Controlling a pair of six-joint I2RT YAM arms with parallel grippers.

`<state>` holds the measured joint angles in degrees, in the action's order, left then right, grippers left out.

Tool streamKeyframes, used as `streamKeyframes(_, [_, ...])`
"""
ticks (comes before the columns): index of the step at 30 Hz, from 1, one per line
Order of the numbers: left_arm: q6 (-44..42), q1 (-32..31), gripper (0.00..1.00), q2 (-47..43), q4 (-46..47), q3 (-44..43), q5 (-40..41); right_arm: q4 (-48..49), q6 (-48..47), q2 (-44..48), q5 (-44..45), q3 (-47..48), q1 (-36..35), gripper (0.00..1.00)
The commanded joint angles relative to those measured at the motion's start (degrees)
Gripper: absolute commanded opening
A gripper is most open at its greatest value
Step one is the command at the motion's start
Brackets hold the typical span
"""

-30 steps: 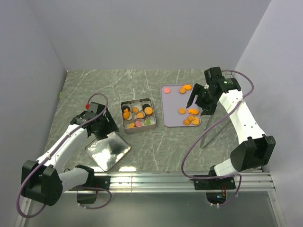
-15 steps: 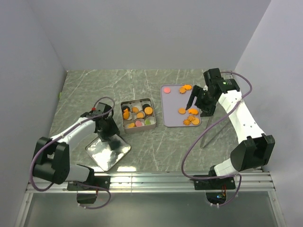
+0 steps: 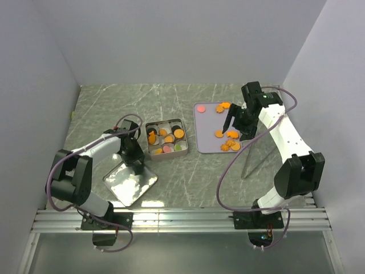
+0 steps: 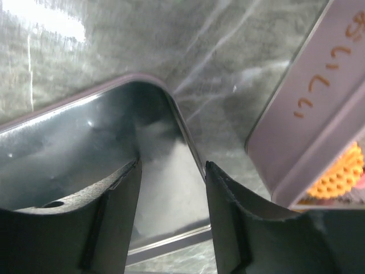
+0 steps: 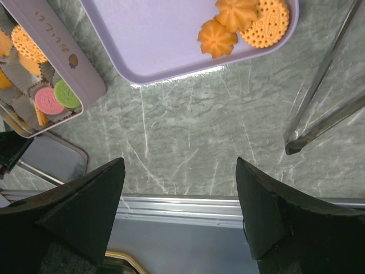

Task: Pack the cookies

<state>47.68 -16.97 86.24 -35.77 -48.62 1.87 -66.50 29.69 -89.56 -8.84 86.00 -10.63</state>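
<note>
The cookies lie in two places. Several orange ones and a pink one lie on the lavender tray (image 3: 206,142). Others, orange, pink, green and black, fill the compartments of the square silver tin (image 3: 166,139). The tin's lid (image 3: 130,184) lies upside down in front of the tin. My left gripper (image 3: 136,161) is low at the lid's far corner. In the left wrist view its fingers (image 4: 171,165) are apart, with the lid's rim (image 4: 185,134) between them. My right gripper (image 3: 235,125) hovers open and empty over the tray's right part. Its wrist view shows orange cookies (image 5: 251,23) on the tray.
Metal tongs (image 3: 251,162) lie on the marble table right of the tray and show in the right wrist view (image 5: 325,85). The tin's side wall (image 4: 308,120) is close to the right of my left fingers. An aluminium rail (image 3: 182,217) runs along the near edge.
My left gripper has come down at the lid's far corner next to the tin. The right gripper has barely shifted over the tray.
</note>
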Motion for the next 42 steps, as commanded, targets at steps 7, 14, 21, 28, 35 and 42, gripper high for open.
streamKeyframes(7, [-1.3,-0.2,0.36,6.1,1.1,-2.8,2.2,0.3,-1.6,-3.1,-0.8,5.7,-0.2,0.84])
streamKeyframes(14, [-2.8,-0.2,0.2,8.6,2.0,-3.7,1.1,0.5,-1.7,-3.9,-1.3,6.2,-0.2,0.84])
streamKeyframes(21, [-3.4,0.0,0.0,3.4,-4.7,-8.2,4.6,-0.1,-1.6,-4.1,-2.3,8.2,-0.1,0.84])
streamKeyframes(28, [-4.6,3.5,0.0,-12.0,-9.5,-17.3,3.1,0.1,-0.1,-4.5,-9.4,15.7,-0.2,0.84])
streamKeyframes(35, [-3.9,8.7,0.0,-23.8,-2.8,-22.9,-13.1,13.8,7.7,-6.0,-35.0,16.0,-0.4,0.85])
streamKeyframes(42, [-0.7,10.2,0.0,-27.1,5.9,-34.9,-30.3,50.3,31.8,-7.2,-57.3,9.5,-4.7,0.88])
